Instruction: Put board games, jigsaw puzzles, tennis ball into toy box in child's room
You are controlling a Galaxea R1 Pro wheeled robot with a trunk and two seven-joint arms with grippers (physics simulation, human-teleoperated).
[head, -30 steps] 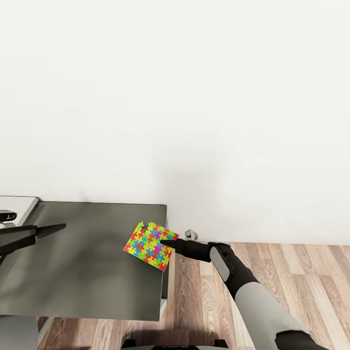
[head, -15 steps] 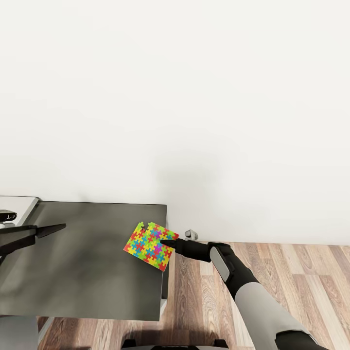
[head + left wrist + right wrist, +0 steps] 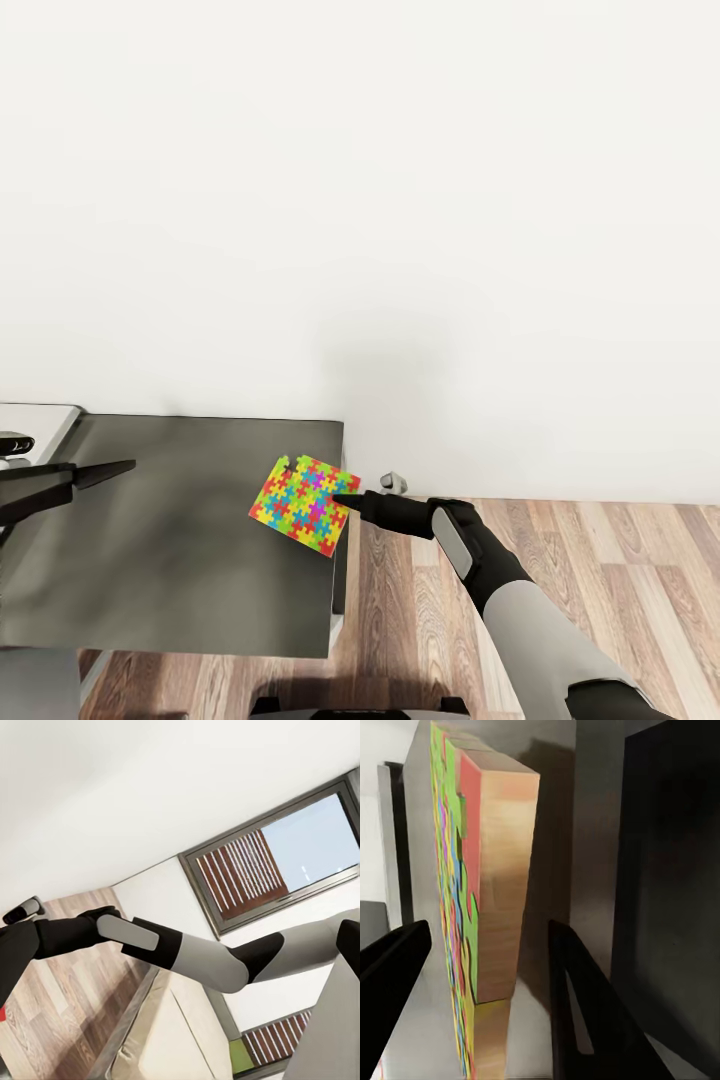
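One jigsaw puzzle (image 3: pixel 303 502), a small square with a multicoloured mosaic, hangs tilted over the right edge of the dark grey side cabinet (image 3: pixel 150 560). My right gripper (image 3: pixel 340 498) reaches in from the right and has its open fingers around the puzzle's right edge. In the right wrist view the puzzle (image 3: pixel 499 870) stands edge-on between the two dark fingers (image 3: pixel 585 1020). My left gripper (image 3: pixel 105 475) hovers over the cabinet's left side, pointing right with nothing in it. How far apart its fingers are is unclear. The toy box, board games and tennis ball are out of view.
A white wall rises right behind the cabinet. Wood floor (image 3: pixel 600 560) lies to its right, with a small grey object (image 3: pixel 392 482) at the wall's foot. A light-grey table corner (image 3: pixel 40 415) shows at far left. The left wrist view catches a window (image 3: pixel 300 855) and a beige mattress (image 3: pixel 172 1035).
The puzzle has shifted slightly left and up between the right gripper's open fingers. Both arms and the camera stay where they were.
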